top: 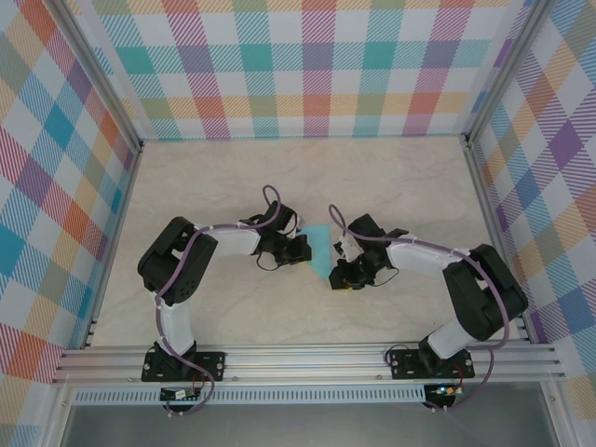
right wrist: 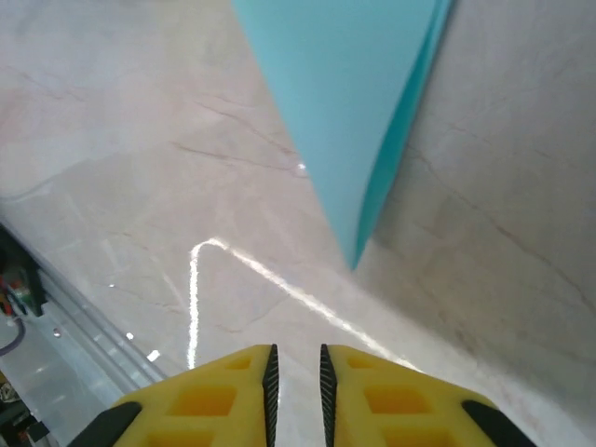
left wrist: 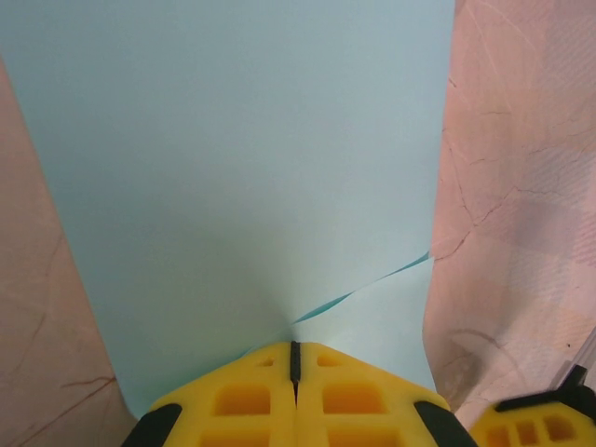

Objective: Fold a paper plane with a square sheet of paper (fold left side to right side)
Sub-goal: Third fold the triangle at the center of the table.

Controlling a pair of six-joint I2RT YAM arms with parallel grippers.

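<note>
The square sheet of paper [top: 318, 250] is turquoise and lies between the two arms at mid-table, doubled over into two layers. In the left wrist view the sheet of paper [left wrist: 251, 168] spreads away from my left gripper [left wrist: 295, 346], which is shut on its near edge; a layer edge runs off to the right there. In the top view my left gripper [top: 303, 248] is at the paper's left side. My right gripper [right wrist: 295, 352] hovers over bare table, its jaws a narrow gap apart with nothing between them, short of the paper's pointed corner [right wrist: 352, 253]. From above, the right gripper [top: 339, 267] is at the paper's lower right.
The marble-patterned tabletop [top: 233, 177] is walled by pastel checked panels [top: 298, 65] at the back and sides. An aluminium rail [top: 307, 358] runs along the near edge by the arm bases. The right gripper's yellow finger [left wrist: 533, 425] shows in the left wrist view.
</note>
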